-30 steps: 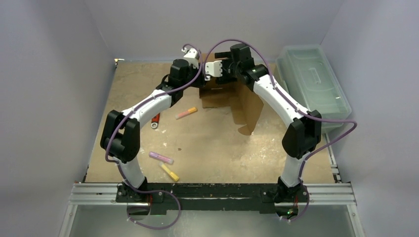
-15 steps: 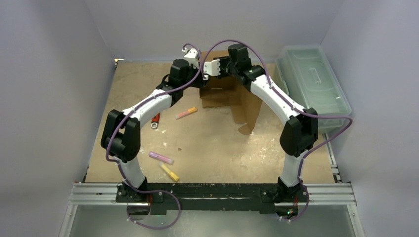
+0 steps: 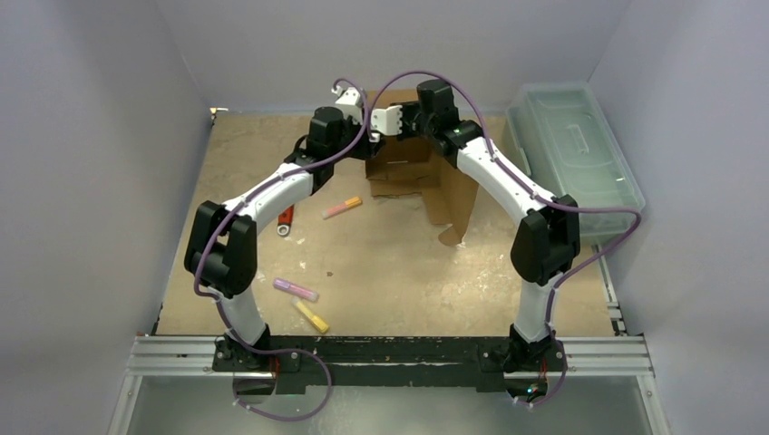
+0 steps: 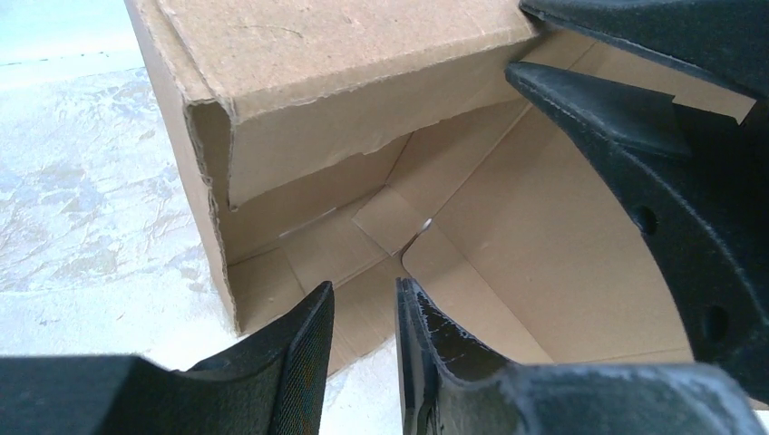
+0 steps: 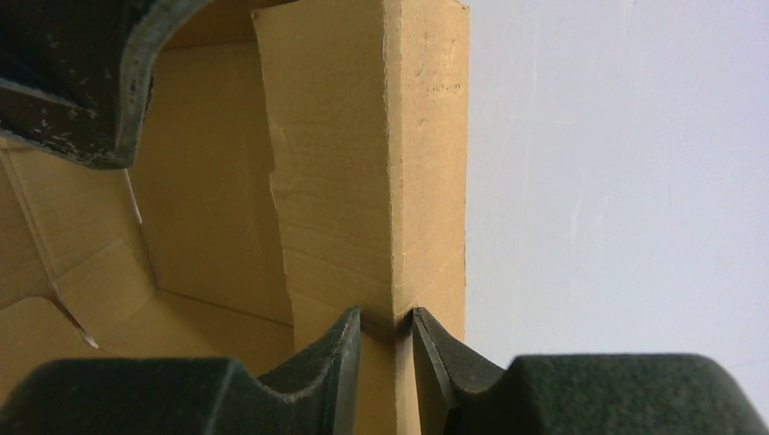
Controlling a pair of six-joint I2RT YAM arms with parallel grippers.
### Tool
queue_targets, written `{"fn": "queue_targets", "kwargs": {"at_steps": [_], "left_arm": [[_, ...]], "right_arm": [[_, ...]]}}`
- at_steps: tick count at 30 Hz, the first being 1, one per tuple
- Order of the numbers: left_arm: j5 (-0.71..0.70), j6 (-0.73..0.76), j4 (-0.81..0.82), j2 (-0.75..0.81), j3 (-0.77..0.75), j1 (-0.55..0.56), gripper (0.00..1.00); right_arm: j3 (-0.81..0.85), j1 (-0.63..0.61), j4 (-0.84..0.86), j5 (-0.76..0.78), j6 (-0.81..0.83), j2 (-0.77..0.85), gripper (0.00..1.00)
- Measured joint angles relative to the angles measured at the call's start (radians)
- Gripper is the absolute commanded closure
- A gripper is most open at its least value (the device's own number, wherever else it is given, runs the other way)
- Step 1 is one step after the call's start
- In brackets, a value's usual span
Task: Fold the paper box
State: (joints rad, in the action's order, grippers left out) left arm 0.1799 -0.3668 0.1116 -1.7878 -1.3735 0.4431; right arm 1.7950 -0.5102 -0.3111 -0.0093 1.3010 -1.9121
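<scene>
The brown tabletop (image 3: 408, 272) fills the booth floor. A pale-green lidded bin (image 3: 580, 159) lies along its right edge, well apart from the work. Both arms reach to the far middle, the left arm (image 3: 272, 195) and the right arm (image 3: 494, 177) meeting over the paper box (image 3: 403, 170). Their wrists hide its upper part from above.

The box stands partly raised there, and one flat panel trails toward the near right. The right pincer (image 5: 387, 315) is clamped on the edge of a doubled-over upright wall. The left pincer (image 4: 365, 285) is narrow at the box's open side, just beside a loose inner flap. Whether it grips cardboard cannot be told.

Near the left arm lie a red tool (image 3: 286, 220) and an orange-pink marker (image 3: 342, 207). A purple marker (image 3: 296, 289) and a yellow marker (image 3: 311, 316) lie nearer the bases.
</scene>
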Motion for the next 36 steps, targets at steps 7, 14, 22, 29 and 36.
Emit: {"fn": "queue_targets", "kwargs": {"at_steps": [7,14,22,29,36], "left_arm": [[0.024,-0.015,0.006,0.0,0.0,-0.014,0.68],[0.084,-0.048,0.027,0.018,0.011,-0.053,0.58],[0.137,-0.046,0.014,0.256,0.123,-0.163,0.23],[0.121,0.135,-0.031,0.492,0.172,-0.197,0.16],[0.182,0.357,0.003,0.563,0.292,-0.196,0.17]], "right_arm": [[0.0,0.0,0.035,0.001,-0.01,-0.005,0.92],[-0.035,0.0,0.113,-0.002,-0.015,-0.006,0.98],[-0.036,0.0,0.079,-0.046,-0.045,0.018,1.0],[-0.021,0.0,-0.011,-0.111,-0.074,0.05,1.0],[0.004,0.0,-0.105,-0.159,-0.095,0.089,1.0]]}}
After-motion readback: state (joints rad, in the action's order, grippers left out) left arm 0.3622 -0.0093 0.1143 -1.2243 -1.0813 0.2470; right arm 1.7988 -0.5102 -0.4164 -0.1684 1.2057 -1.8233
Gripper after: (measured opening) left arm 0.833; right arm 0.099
